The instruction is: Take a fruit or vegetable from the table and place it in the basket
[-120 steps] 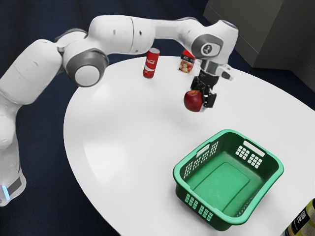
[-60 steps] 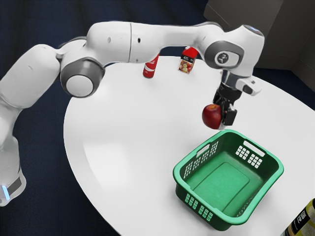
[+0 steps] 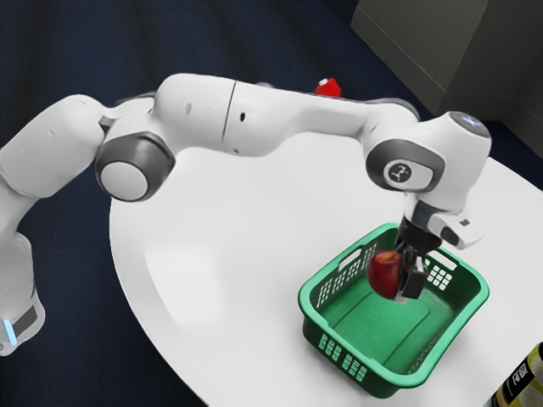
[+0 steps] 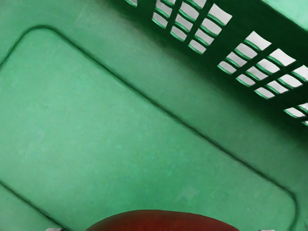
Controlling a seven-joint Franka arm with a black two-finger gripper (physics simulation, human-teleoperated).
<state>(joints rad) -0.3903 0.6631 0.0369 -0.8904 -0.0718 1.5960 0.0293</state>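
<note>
Read as a clock face with twelve at its top, the exterior view has the round white table (image 3: 204,246) spread across its middle. The robot's white arm (image 3: 280,119) rises from eight o'clock, crosses the centre and bends down at about three; its wrist joint carries a round emblem (image 3: 400,174), with no word in it that can be read. A grey block (image 3: 458,51) stands between one and two.

The green basket (image 3: 310,315) sits on the table between four and five. The exterior view gives most of its rim and its near outer wall; the wrist view gives a closer look at its floor, with a rounded groove line, and the pale slots in one side.

Over the basket, at four, the pincer (image 3: 402,284) is closed around the red apple (image 3: 384,275), holding it clear of the basket's floor. The wrist view shows the apple's curved top near the hand.

A container (image 3: 519,381) with a yellow and black label stands at four, cut by the view's edge; its pale lettering is too small to read. The red top of a carton (image 3: 329,87) peeks over the arm at one.
</note>
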